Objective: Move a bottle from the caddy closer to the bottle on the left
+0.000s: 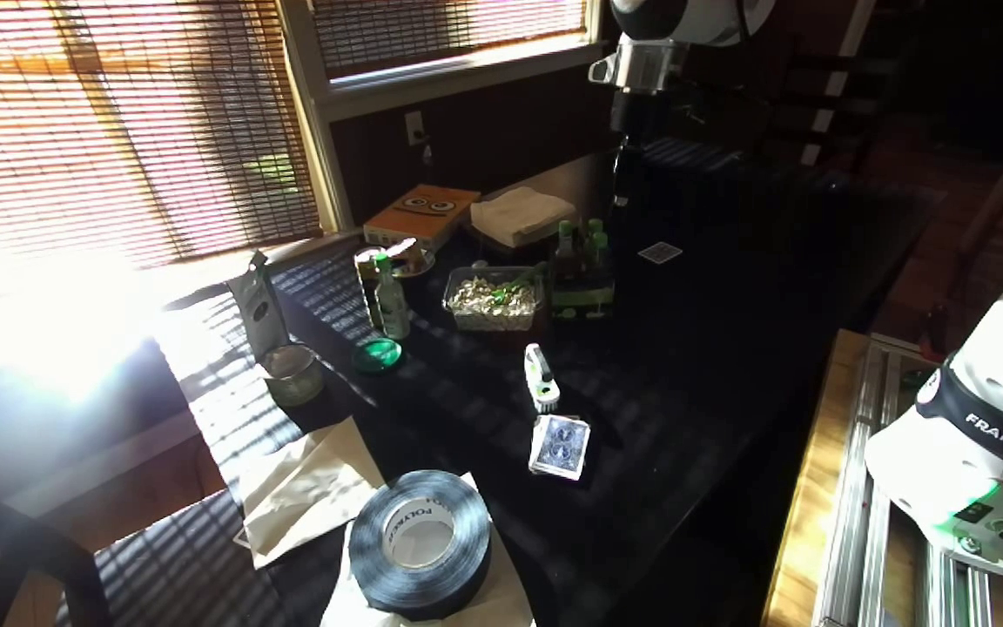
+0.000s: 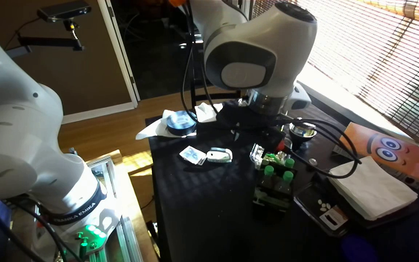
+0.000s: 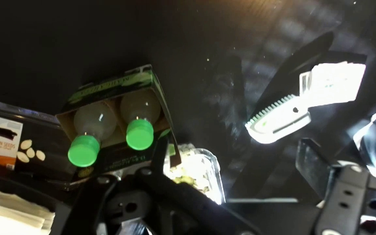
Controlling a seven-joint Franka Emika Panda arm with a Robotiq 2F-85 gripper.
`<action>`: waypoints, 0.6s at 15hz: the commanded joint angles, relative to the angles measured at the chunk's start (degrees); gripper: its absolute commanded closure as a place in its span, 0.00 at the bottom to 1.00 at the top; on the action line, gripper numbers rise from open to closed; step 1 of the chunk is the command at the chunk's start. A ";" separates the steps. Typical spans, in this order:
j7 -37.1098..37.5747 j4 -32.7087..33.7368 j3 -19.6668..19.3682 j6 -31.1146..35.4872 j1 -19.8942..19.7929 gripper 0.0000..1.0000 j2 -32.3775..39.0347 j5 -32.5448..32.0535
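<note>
The lone bottle (image 1: 393, 305), with a green cap, stands upright at the left of the table in an exterior view. It does not show in the wrist view. The dark caddy (image 1: 582, 302) holds green-capped bottles; three caps show in both exterior views. The caddy (image 2: 271, 199) also shows in the wrist view (image 3: 116, 85), with two caps clear: a nearer bottle (image 3: 140, 134) and another bottle (image 3: 83, 150). My gripper (image 3: 235, 143) is open and empty, high above the table. Its left finger overlaps the caddy's edge in the wrist view. It also shows in an exterior view (image 1: 621, 174).
A clear salad container (image 1: 495, 303) stands between the lone bottle and the caddy. A green lid (image 1: 377, 355) and a glass bowl (image 1: 293, 376) lie near the lone bottle. A white brush (image 1: 541, 376), cards (image 1: 561, 447), tape roll (image 1: 371, 540), napkins (image 1: 523, 215) and orange box (image 1: 410, 228) surround.
</note>
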 commanded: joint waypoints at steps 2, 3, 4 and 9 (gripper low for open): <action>0.46 -0.31 -0.25 0.06 0.32 0.00 0.31 -0.34; 0.46 -0.23 -0.28 0.06 0.32 0.00 0.29 -0.34; 2.38 -0.50 0.04 2.85 0.42 0.00 1.24 -2.99; 3.54 0.51 0.03 8.97 0.00 0.00 6.82 -9.95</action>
